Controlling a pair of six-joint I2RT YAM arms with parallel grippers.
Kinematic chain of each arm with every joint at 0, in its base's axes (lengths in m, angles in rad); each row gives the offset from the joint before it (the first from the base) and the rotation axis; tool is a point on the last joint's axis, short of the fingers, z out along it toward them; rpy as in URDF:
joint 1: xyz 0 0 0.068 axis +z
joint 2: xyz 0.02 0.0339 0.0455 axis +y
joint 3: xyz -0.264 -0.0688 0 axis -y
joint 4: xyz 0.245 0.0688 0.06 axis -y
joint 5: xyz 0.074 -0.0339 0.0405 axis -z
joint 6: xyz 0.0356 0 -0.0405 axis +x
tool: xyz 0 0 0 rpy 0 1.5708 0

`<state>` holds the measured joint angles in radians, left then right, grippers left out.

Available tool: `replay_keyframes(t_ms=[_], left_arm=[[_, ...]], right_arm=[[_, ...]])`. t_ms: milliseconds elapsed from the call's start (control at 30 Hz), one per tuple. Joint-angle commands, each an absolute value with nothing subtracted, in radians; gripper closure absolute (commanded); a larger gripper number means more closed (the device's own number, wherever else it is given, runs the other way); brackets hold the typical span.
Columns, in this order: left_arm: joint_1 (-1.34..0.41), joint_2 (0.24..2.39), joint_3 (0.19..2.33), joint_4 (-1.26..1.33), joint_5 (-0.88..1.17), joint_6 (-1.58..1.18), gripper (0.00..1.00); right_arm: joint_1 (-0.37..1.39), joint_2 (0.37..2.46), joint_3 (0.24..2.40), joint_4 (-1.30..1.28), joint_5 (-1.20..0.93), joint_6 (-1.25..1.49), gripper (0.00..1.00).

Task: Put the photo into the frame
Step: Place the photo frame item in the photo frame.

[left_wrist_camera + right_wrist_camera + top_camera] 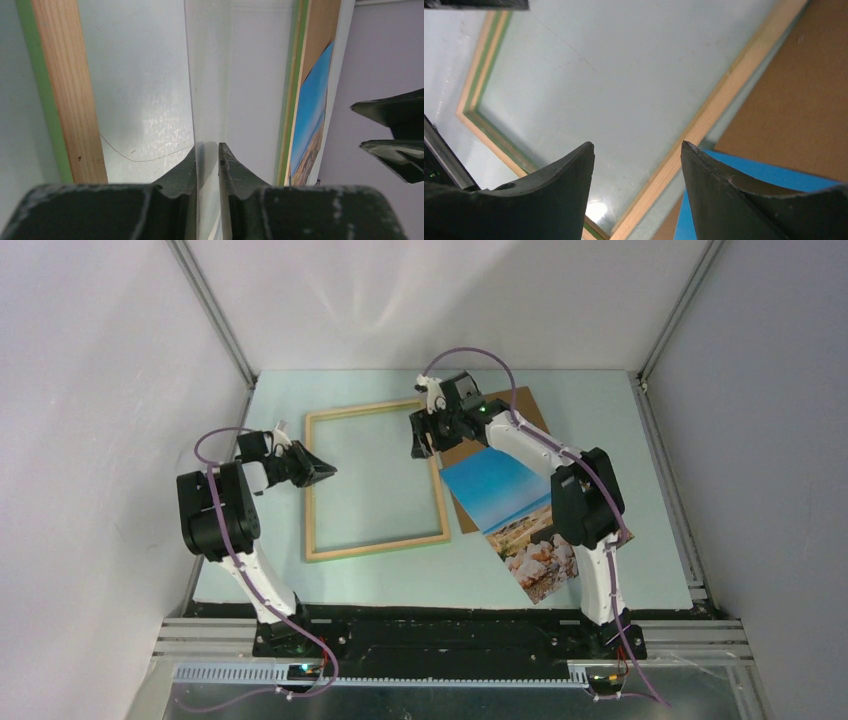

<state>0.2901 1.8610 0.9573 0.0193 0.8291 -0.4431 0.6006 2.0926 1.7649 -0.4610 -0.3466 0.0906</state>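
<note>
Left gripper (206,148) nearly closed, perhaps pinching a clear sheet (207,75).

This looks like a robotics laboratory, more exactly a closed test cell. Plain white panels (100,390) stand on the left, right and far sides, joined by bare aluminium profiles (215,315). The pale green table (400,580) carries a wooden picture frame, a beach picture and a brown board. At its near edge, two small robot arms, left arm (215,510) and right arm (585,505), are bolted to a black base rail (450,635), with purple cables (470,352) and a slotted cable duct (400,674).
</note>
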Motion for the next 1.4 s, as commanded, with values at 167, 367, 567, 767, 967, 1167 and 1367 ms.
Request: replay_keyframes(t_ms=[167,367,567,767,967,1167,1367], left_arm=[[0.276,1.861,0.99,0.011,0.818,-0.396,0.79],[0.276,1.865,0.993,0.007,0.814,-0.396,0.78],[0.276,1.867,0.998,0.006,0.81,-0.394,0.78],[0.272,1.87,0.999,0.007,0.81,-0.398,0.77],[0.272,1.867,0.994,0.006,0.811,-0.398,0.76],[0.271,1.862,0.993,-0.021,0.811,-0.395,0.74],[0.271,1.864,1.003,-0.037,0.808,-0.385,0.72]], right_arm=[[0.665,2.22,2.022,-0.582,-0.3,-0.084,0.32],[0.701,2.341,2.178,-0.678,-0.27,-0.117,0.32],[0.729,2.41,2.252,-0.711,-0.249,-0.122,0.32],[0.761,2.451,2.283,-0.718,-0.235,-0.118,0.32],[0.783,2.497,2.332,-0.743,-0.213,-0.115,0.32],[0.787,2.523,2.361,-0.767,-0.209,-0.106,0.32],[0.787,2.53,2.36,-0.779,-0.2,-0.109,0.32]])
